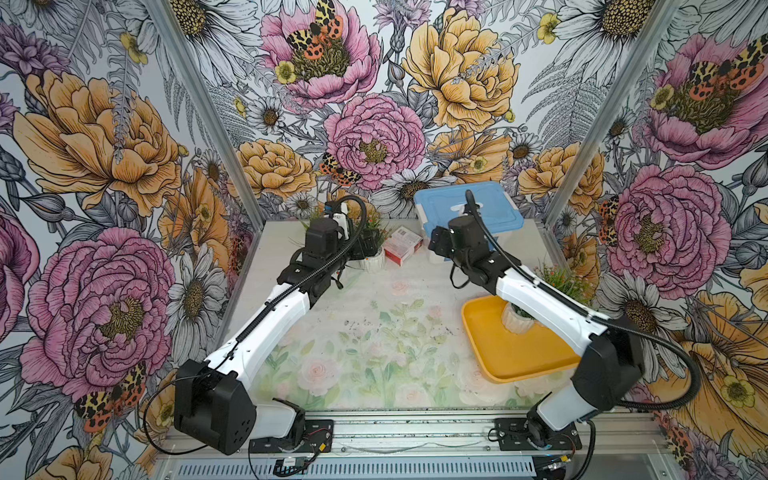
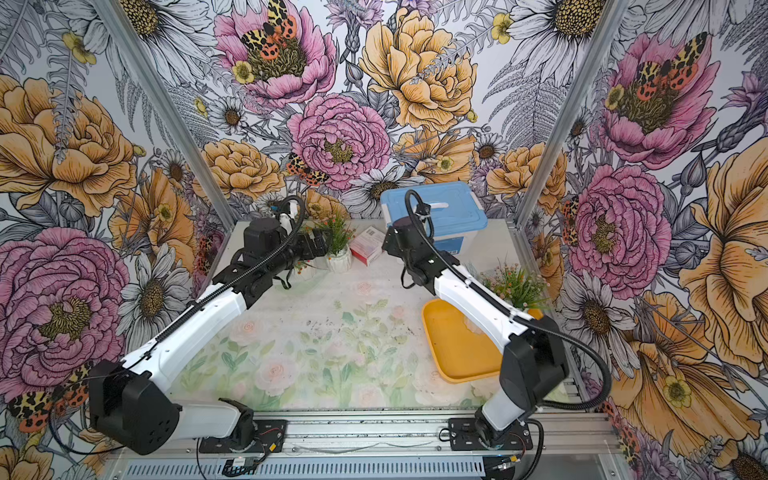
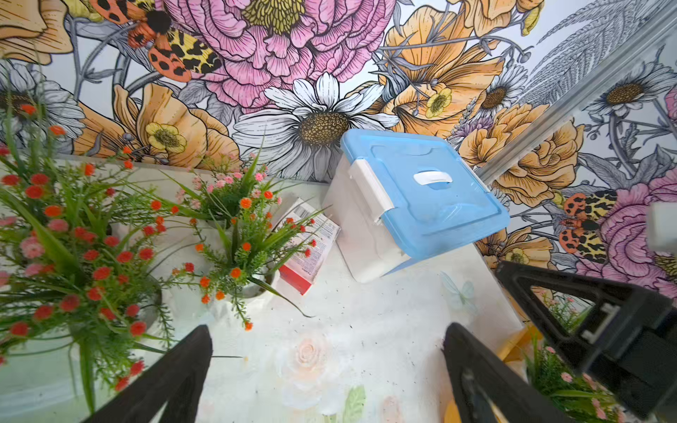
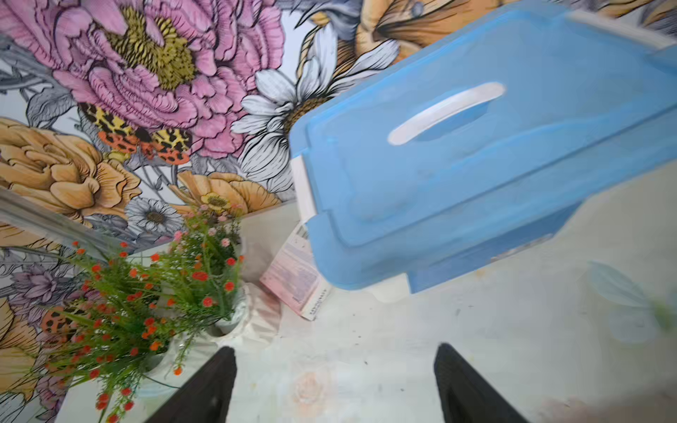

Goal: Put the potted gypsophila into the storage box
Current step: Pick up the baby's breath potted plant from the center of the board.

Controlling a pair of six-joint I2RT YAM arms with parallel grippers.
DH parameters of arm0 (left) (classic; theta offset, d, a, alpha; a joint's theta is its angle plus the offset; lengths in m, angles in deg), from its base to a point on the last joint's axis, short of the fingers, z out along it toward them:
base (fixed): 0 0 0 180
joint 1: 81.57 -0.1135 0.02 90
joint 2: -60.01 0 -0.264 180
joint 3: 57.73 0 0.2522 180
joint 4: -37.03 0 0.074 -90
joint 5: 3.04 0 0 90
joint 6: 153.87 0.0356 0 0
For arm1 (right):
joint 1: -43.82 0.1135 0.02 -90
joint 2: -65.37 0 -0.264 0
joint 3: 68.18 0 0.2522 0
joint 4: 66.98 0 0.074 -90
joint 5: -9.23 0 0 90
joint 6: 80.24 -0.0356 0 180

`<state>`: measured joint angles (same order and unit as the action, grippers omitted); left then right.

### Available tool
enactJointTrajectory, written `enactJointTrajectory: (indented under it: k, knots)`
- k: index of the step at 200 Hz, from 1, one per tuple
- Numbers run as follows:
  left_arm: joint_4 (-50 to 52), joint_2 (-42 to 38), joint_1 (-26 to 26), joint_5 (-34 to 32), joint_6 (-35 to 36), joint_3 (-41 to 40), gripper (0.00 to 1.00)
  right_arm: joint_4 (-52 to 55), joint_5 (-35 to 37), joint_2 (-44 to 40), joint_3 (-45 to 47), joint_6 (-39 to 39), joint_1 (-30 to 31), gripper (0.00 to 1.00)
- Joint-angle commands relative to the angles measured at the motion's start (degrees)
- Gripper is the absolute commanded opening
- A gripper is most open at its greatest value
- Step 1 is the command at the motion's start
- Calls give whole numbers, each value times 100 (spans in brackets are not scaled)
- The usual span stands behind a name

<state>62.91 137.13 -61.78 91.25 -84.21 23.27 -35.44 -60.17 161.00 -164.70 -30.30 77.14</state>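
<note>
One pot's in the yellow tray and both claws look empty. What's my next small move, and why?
Probably ease the open left claw forward and down around the white ribbed pot with orange blossoms ahead of it. Nothing sits between its fingers, and only a second white ribbed pot shows in the shallow yellow-orange plastic tray. The right claw, also open and empty, sits farther off.

One white potted gypsophila (image 1: 515, 320) stands upright in the yellow storage box (image 1: 511, 357), the other pots (image 1: 374, 261) clustered well apart.

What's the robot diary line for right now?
left fingers open, empty | right fingers open, empty | one flower pot in tray | others outside
</note>
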Motion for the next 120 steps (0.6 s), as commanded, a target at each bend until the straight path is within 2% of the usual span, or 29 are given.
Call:
enactJointTrajectory:
  k: [1, 54, 82, 120]
  knots:
    - [-140, 0, -294, 459, 254, 84, 99, -204, 262, 595, -580, -255, 178, 84]
    - [-184, -55, -824, 801, 380, -30, 99, -365, -452, 1627, -1211, -352, 281, 80]
    - [-214, -48, -979, 909, 437, -48, 99, -460, -833, 2203, -1585, -431, 307, 74]
    - [-262, 6, -1125, 1061, 474, -66, 99, -505, -1237, 2916, -2008, -450, 348, 71]
